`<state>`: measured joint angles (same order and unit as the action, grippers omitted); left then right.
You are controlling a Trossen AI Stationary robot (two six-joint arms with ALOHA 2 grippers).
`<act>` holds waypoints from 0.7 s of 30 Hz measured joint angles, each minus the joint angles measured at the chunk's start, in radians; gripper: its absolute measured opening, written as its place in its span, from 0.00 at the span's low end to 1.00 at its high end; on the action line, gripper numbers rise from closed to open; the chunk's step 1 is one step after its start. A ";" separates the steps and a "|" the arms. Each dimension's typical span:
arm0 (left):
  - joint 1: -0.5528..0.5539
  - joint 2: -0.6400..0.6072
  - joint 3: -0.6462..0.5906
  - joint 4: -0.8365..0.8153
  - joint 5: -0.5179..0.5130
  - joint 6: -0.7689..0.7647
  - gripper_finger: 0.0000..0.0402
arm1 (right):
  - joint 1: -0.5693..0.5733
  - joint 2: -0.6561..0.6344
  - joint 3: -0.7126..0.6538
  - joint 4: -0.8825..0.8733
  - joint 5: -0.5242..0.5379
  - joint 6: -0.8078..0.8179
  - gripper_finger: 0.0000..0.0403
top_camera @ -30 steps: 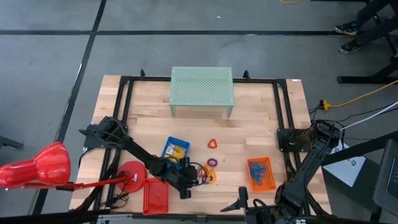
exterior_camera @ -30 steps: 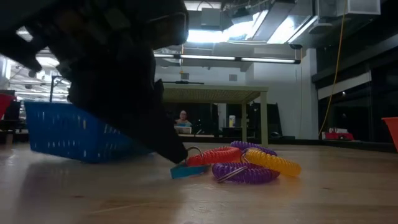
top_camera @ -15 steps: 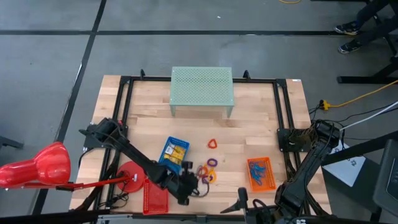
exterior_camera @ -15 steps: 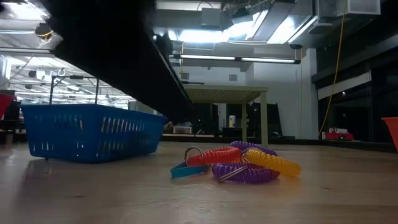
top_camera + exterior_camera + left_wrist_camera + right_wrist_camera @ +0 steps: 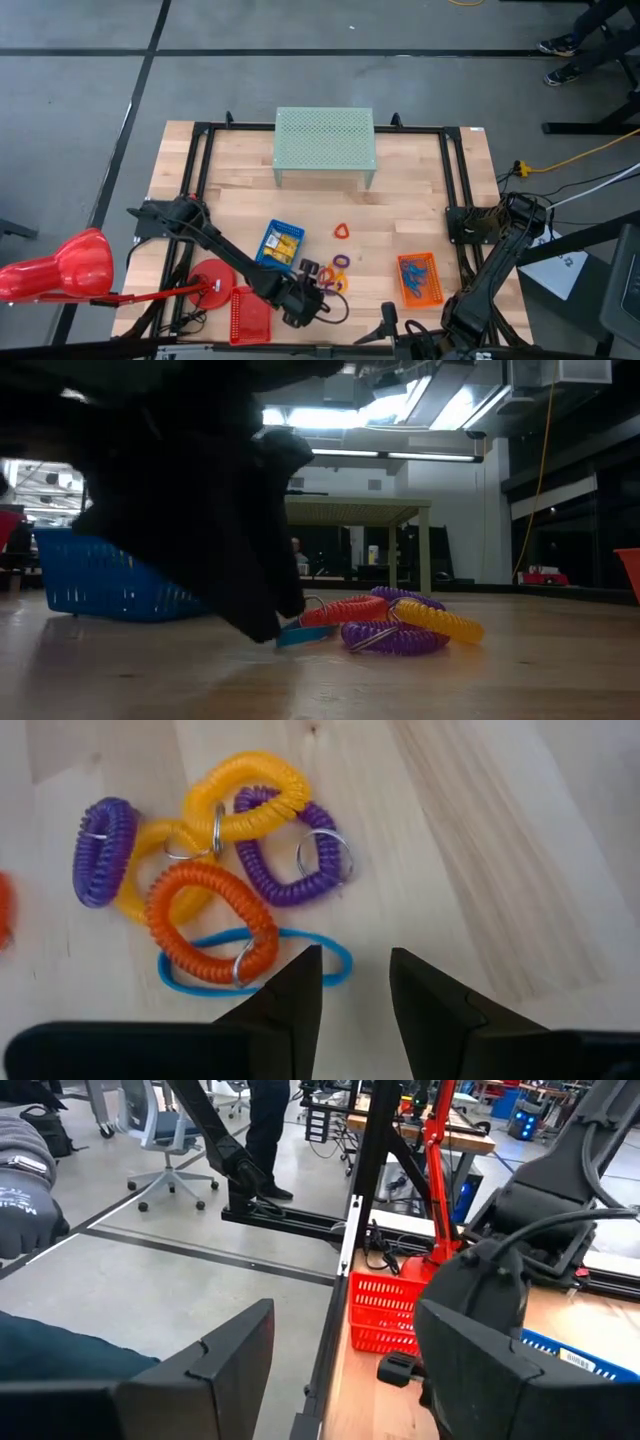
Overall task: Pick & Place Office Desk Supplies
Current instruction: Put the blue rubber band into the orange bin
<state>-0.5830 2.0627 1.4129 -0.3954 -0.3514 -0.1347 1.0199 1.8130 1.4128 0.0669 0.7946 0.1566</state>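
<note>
just above the worktop [image 5: 420, 190], left gripper [image 5: 355, 982] hovers, jaws apart, beside the blue loop [image 5: 255, 965]; next, straddle and close. right gripper [image 5: 345, 1370] waits open.

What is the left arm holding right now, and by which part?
Nothing. The left gripper hangs open above the blue loop beside the orange coil, its fingers empty. The right gripper is open and empty too.

Bright ceiling lights [image 5: 400, 410] backlight the low view, leaving the near arm [image 5: 190, 510] a blurred silhouette.
</note>
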 joint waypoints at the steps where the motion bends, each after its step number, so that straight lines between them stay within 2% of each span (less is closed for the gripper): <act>1: 0.006 0.004 0.010 -0.009 0.003 0.004 0.29 | 0.000 0.000 0.000 0.000 0.000 0.001 0.60; 11: 0.050 0.015 0.031 -0.052 0.090 0.016 0.29 | 0.000 0.000 0.000 0.000 -0.002 0.002 0.60; 21: 0.069 0.032 0.030 -0.051 0.125 0.020 0.29 | -0.003 0.000 0.000 0.001 -0.003 0.001 0.60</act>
<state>-0.5144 2.0947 1.4433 -0.4469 -0.2263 -0.1152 1.0168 1.8130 1.4128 0.0677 0.7920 0.1575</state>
